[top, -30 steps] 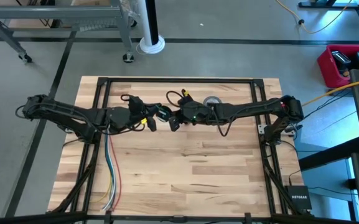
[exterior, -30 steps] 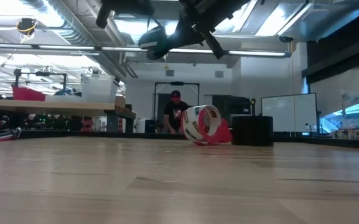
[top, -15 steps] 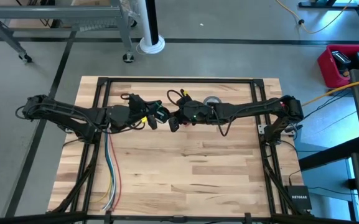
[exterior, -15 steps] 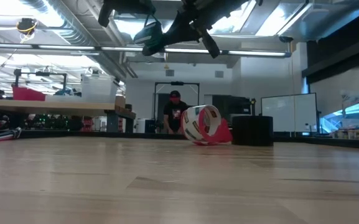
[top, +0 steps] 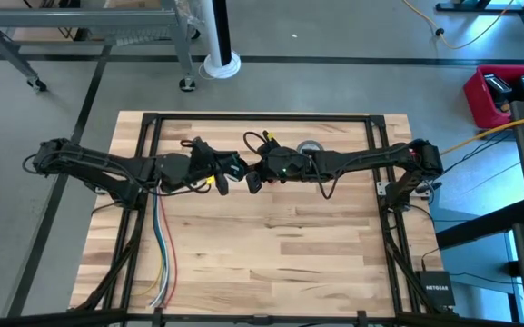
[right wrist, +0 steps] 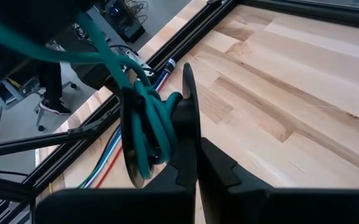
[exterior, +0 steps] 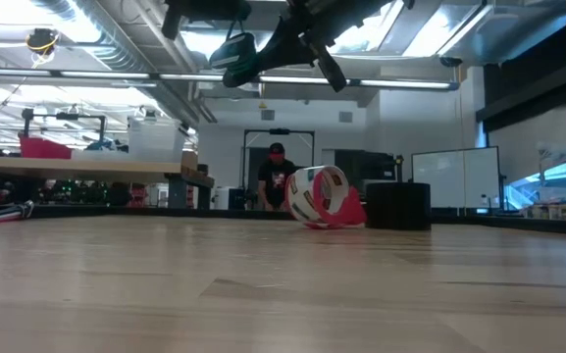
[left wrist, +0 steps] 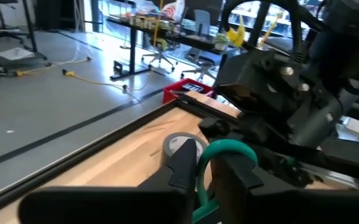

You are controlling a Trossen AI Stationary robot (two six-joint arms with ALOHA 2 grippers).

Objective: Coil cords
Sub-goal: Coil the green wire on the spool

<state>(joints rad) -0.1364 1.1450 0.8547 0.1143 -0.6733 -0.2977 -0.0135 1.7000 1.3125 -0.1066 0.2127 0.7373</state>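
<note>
One camera looks straight down, one skims level across the table (top: pixel 271 263) — both wrist cameras sit close in.

"NETGEAR" on small black box (top: pixel 435 288) (beside table's right edge), nothing else legible

From above we see a wooden tabletop (top: pixel 271 254) with two dark arms reaching in from the sides. The left claw (top: pixel 229 169) and the right claw (top: pixel 254 174) meet near the middle, just beside each other, with a bit of green cord (top: pixel 238 164) between them. A grey tape roll (top: pixel 310 146) lies behind the right arm. Long coloured wires (top: pixel 162 254) run down the left side.
</note>
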